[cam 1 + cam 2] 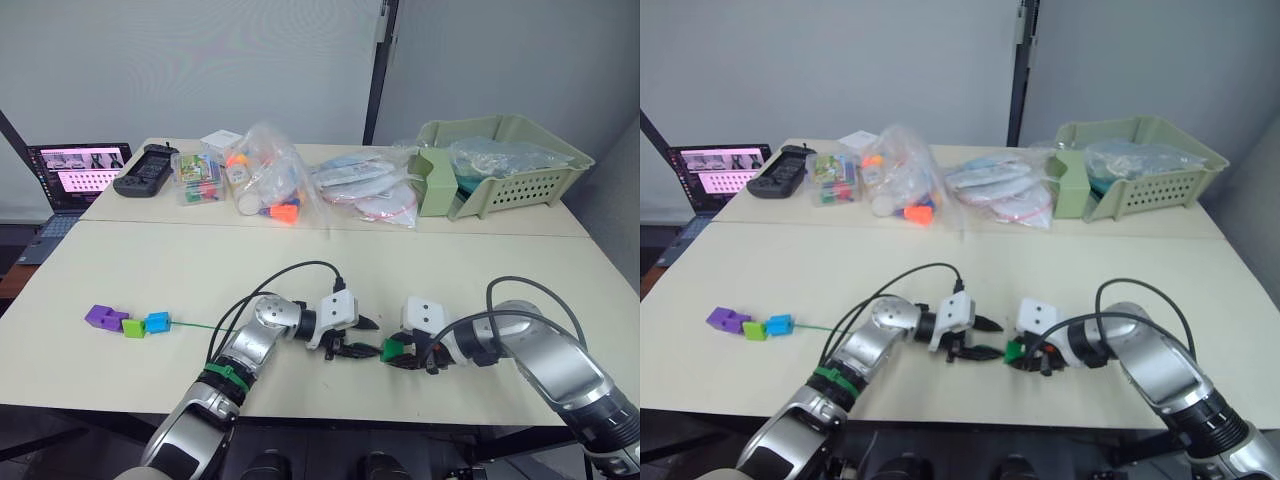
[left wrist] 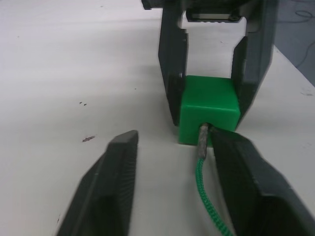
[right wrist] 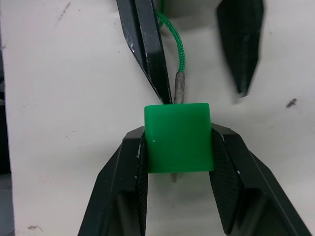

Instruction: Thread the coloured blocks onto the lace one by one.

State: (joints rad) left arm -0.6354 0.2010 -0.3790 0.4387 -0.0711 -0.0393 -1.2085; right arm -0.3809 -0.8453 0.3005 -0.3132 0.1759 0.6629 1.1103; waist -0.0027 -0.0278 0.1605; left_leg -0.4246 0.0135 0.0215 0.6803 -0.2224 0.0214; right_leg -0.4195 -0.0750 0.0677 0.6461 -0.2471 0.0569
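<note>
A bright green block [image 3: 178, 137] is clamped between the fingers of my right gripper [image 1: 392, 350], low over the table's front edge. The lace's [image 2: 206, 196] grey tip [image 3: 179, 86] enters the block's hole and pokes out on the far side. My left gripper [image 1: 362, 338] faces it with its fingers [image 2: 110, 187] spread open; the lace lies along one finger, not pinched. Further left on the table the lace [image 1: 200, 325] runs to a blue block [image 1: 157, 322], a lime green block [image 1: 134, 328] and a purple block [image 1: 105, 317] sitting together.
At the table's back stand a laptop [image 1: 75, 170], a black handset [image 1: 145, 170], a clear box of small parts [image 1: 197, 180], plastic bags of toys [image 1: 265, 180] and a green basket [image 1: 500, 165]. Black cables loop over both arms.
</note>
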